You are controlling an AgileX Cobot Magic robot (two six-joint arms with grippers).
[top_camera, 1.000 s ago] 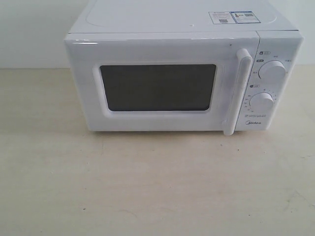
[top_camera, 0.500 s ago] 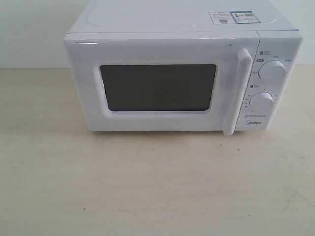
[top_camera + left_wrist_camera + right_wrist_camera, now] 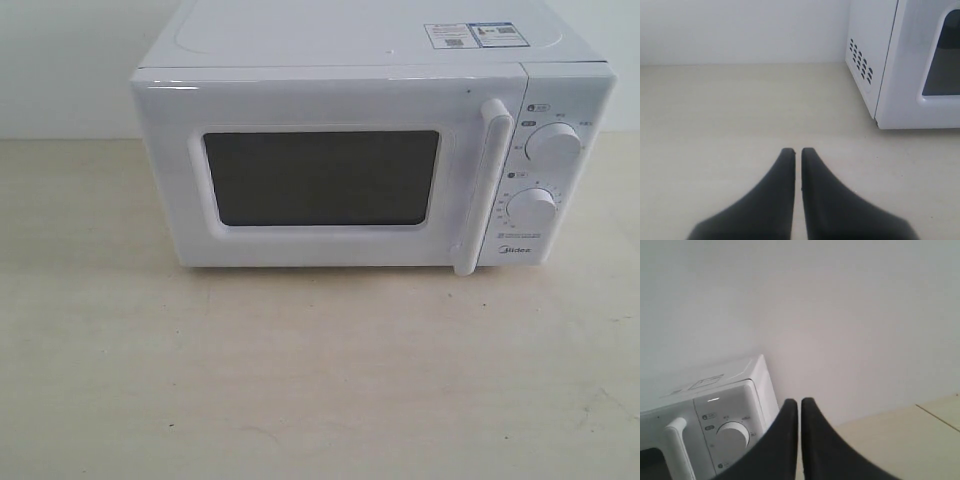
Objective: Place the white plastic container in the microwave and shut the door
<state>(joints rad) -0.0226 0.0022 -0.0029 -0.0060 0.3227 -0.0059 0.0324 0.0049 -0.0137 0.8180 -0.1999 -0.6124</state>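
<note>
pale wood-look table (image 3: 320,380) against a plain white wall (image 3: 60,60); no container on it in any view. microwave (image 3: 360,40) stands at the back of the table, front facing the exterior camera. door (image 3: 320,100) sits flush with the case, no gap at the latch side, so it reads as fully closed. window (image 3: 320,178) is dark; nothing can be made out behind it. handle (image 3: 482,190) upright between the window and the control panel. two dials (image 3: 552,145) on the panel, one above the other; stickers (image 3: 472,35) on top, toward the dial side. left gripper (image 3: 797,152): jaws pressed together, nothing between them, hovering over bare table off the microwave's hinge-side front corner, well apart from it. right gripper (image 3: 799,402): jaws pressed together and empty, raised near the dial side of the microwave, touching nothing. neither arm appears in the exterior view. container: not visible anywhere, not on the table, not in either gripper. judgement: with the door closed, both grippers empty and clear, and no container outside, the likeliest reading is that it sits inside and the task is done; the dark window prevents confirming this. if instead it has not been brought in, every step remains: open door, load, close.
</note>
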